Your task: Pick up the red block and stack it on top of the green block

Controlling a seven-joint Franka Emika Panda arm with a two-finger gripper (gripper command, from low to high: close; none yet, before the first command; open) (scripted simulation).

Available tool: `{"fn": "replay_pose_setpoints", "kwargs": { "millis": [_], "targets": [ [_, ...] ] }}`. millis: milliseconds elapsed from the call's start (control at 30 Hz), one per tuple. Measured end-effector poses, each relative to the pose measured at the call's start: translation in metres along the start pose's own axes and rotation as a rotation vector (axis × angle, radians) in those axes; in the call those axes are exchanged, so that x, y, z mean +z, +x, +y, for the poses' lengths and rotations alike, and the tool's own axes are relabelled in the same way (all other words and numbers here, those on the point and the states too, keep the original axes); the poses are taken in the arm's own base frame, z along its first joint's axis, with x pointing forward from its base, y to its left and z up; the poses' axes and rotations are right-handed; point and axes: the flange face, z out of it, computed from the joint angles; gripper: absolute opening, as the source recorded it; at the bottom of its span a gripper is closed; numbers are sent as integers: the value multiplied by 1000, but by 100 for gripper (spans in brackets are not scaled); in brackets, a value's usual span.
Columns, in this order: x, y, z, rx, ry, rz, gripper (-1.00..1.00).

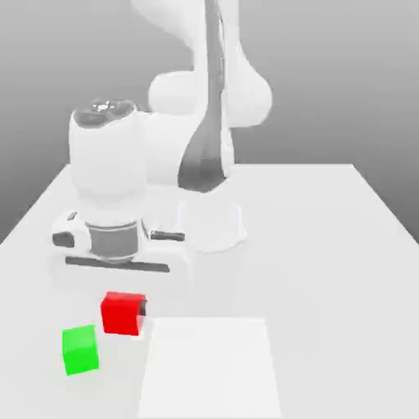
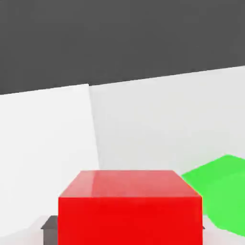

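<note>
Plain red block (image 2: 130, 210) in gripper (image 2: 127, 230)

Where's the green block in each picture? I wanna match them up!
Exterior view: the green block sits low down, toward the exterior view's left, on the table.
Hand view: it's the bright green shape just beside the red block, partly cut off by the picture's edge.
Landmark in both: the red block, right next to the green one, with the gripper shut on it.
</note>
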Motion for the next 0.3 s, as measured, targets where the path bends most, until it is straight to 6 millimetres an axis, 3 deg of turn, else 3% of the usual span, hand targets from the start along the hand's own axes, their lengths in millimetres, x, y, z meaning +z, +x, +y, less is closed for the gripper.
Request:
{"fn": "replay_pose_setpoints", "kwargs": {
  "millis": [33, 167, 200, 300],
  "targets": [
    [3, 10, 11, 36, 0, 0, -100],
    [43, 10, 6, 28, 1, -1, -100],
    [55, 9, 7, 28, 1, -1, 100],
    [55, 9, 7, 28, 1, -1, 100]
  ]
}}
